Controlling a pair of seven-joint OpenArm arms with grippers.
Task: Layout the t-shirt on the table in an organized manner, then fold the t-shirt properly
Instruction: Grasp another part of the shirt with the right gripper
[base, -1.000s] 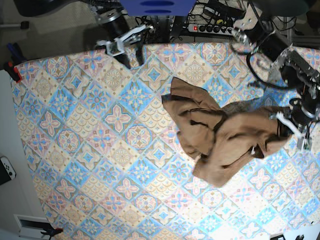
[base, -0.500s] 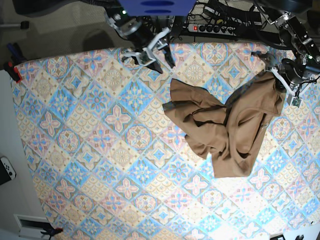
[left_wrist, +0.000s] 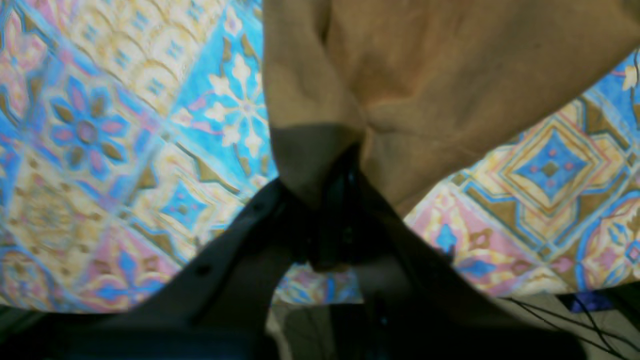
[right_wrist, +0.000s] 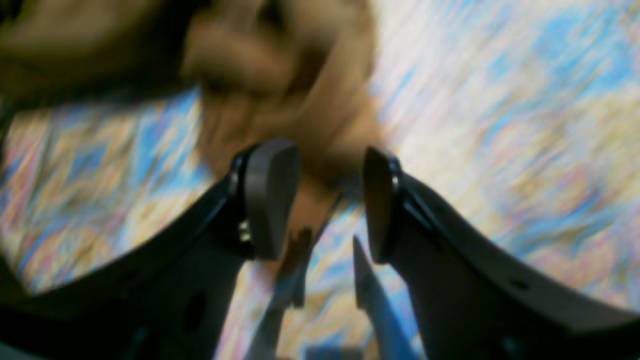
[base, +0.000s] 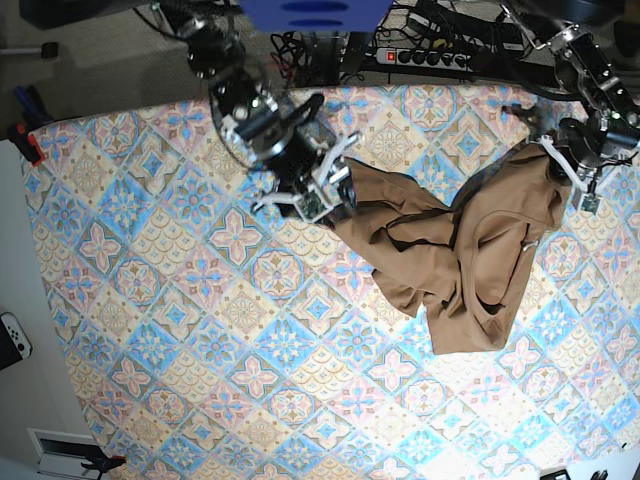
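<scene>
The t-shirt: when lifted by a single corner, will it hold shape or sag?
Likely sags: the t-shirt lies crumpled in soft folds while the left gripper pinches one edge. Probably light, since that small pinch raises it. It should drag across the table rather than slide flat.

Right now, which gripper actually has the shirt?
The left gripper, shut on the shirt at its far edge. The right gripper is open at the shirt's other end, gripping nothing.
</scene>
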